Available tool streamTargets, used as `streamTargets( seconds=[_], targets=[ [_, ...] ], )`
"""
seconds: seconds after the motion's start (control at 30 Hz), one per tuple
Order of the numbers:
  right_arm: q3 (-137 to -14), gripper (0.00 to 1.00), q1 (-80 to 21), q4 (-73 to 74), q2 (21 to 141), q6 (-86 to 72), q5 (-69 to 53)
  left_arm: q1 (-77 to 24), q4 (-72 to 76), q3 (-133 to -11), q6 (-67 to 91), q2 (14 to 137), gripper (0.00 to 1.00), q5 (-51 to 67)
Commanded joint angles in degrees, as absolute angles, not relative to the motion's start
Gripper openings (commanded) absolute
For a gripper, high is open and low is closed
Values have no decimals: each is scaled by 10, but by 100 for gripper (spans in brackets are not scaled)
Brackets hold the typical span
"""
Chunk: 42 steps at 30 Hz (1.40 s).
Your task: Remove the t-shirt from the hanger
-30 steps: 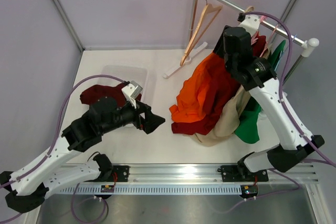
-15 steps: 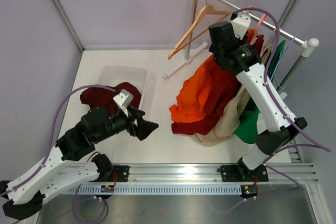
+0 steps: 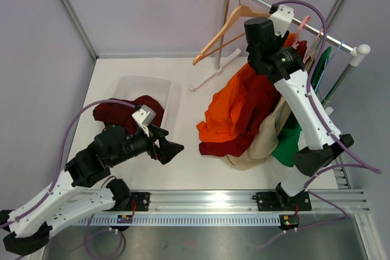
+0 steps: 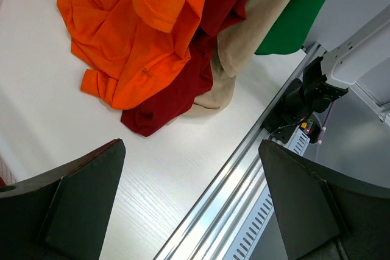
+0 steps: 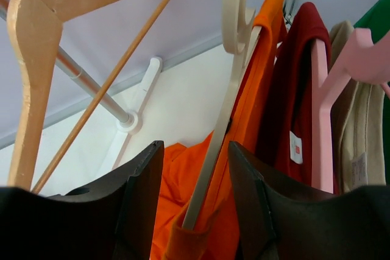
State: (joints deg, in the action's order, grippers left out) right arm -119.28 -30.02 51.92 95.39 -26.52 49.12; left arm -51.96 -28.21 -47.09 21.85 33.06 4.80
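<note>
The orange t-shirt point(image 3: 234, 111) hangs from a cream hanger point(image 5: 228, 89) on the rack rail point(image 3: 317, 31), and its lower part spills onto the table. In the right wrist view the collar of the orange t-shirt point(image 5: 259, 77) sits on the hanger's arm. My right gripper point(image 5: 195, 150) is open up at the rail, one finger on each side of that arm and clear of it. From above, my right gripper point(image 3: 257, 59) sits over the shirt's top. My left gripper point(image 3: 169, 145) is wide open and holds nothing. It hovers over bare table left of the t-shirt point(image 4: 140, 35).
An empty wooden hanger point(image 3: 222, 31) hangs on the rail to the left. Dark red point(image 5: 298, 89), beige and green garments hang to the right, one on a pink hanger point(image 5: 341, 59). A clear bin point(image 3: 131, 83) at the left holds a dark red garment point(image 3: 125, 109).
My right gripper has moved a little at the rail, around the orange shirt's hanger. The wooden hanger has swung left. My left arm has barely moved.
</note>
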Motion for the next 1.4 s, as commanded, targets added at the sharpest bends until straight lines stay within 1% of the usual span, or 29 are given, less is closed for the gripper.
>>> streamTargets(
  seconds=[0.0, 0.2, 0.27, 0.3, 0.33, 0.37, 0.4, 0.43, 0.47, 0.53, 0.57, 0.6, 0.63, 0.67, 0.73, 0.77, 0.83, 0.87, 1.1, 1.2, 1.3, 1.37],
  targets=[
    [-1211, 54, -287, 504, 962, -249, 514, -523, -255, -468, 210, 330, 99, 59],
    [-1188, 55, -271, 503, 961, -269, 500, -523, -256, -467, 210, 333, 99, 56],
    [-1182, 47, -266, 498, 958, -269, 502, -523, -255, -467, 210, 336, 99, 56],
    [-1180, 40, -265, 497, 956, -267, 501, -523, -255, -468, 210, 337, 99, 56],
    [-1179, 35, -265, 494, 956, -266, 501, -523, -254, -468, 210, 340, 99, 56],
    [-1179, 34, -265, 489, 957, -264, 500, -523, -255, -468, 210, 342, 99, 58],
    [-1179, 34, -261, 489, 958, -264, 497, -523, -254, -468, 210, 342, 99, 58],
    [-1180, 37, -258, 487, 961, -265, 483, -523, -255, -469, 210, 343, 99, 56],
    [-1180, 43, -252, 489, 962, -269, 473, -523, -254, -468, 210, 344, 99, 55],
    [-1171, 52, -243, 486, 963, -279, 448, -523, -254, -468, 211, 345, 99, 55],
    [-1166, 54, -240, 478, 962, -281, 442, -523, -254, -467, 211, 345, 99, 54],
    [-1162, 52, -238, 476, 962, -283, 439, -523, -255, -467, 211, 345, 99, 53],
    [-1153, 48, -237, 472, 958, -284, 441, -523, -255, -467, 211, 347, 99, 53],
    [-1150, 38, -237, 462, 955, -284, 442, -523, -254, -468, 211, 348, 99, 53],
    [-1143, 23, -238, 453, 949, -280, 448, -523, -254, -468, 210, 351, 99, 53],
    [-1138, 12, -237, 439, 946, -277, 449, -523, -254, -469, 211, 354, 99, 53],
    [-1122, 1, -238, 405, 933, -260, 448, -523, -254, -471, 212, 358, 99, 54],
    [-1115, 0, -239, 392, 928, -256, 447, -523, -253, -471, 213, 361, 99, 54],
    [-1120, 0, -258, 320, 918, -190, 478, -523, -253, -487, 211, 376, 99, 55],
    [-1177, 0, -280, 311, 935, -153, 531, -523, -255, -497, 213, 378, 99, 62],
    [-1238, 0, -294, 334, 961, -140, 562, -523, -255, -504, 214, 379, 99, 57],
    [-1255, 0, -300, 355, 969, -140, 576, -523, -254, -509, 213, 380, 98, 57]
  ],
)
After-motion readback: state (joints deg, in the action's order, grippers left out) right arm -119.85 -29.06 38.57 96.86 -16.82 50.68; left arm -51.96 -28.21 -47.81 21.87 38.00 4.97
